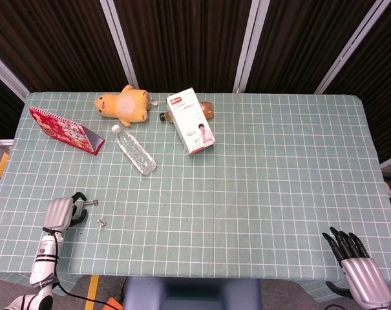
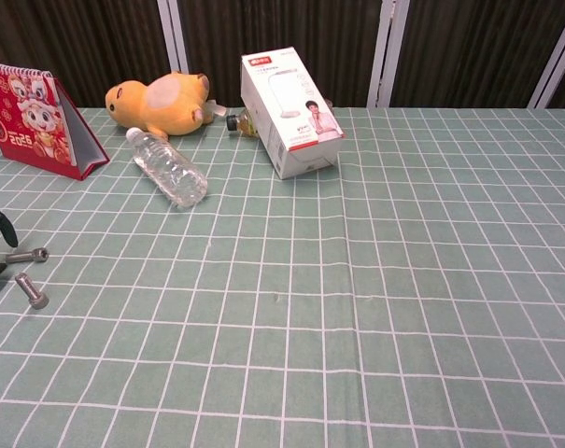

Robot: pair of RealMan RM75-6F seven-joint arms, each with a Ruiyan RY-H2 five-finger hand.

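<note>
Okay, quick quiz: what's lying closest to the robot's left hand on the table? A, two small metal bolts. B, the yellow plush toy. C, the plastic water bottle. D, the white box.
A: the two bolts lie just beside the left hand; the other things sit farther up the table.

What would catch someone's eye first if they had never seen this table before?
Likely the yellow plush toy lying at the far edge of the green checked tablecloth, beside the white and red cardboard box and the red desk calendar at far left. A clear plastic water bottle lies between them. Near the front left, the left hand rests by two small metal bolts.
</note>
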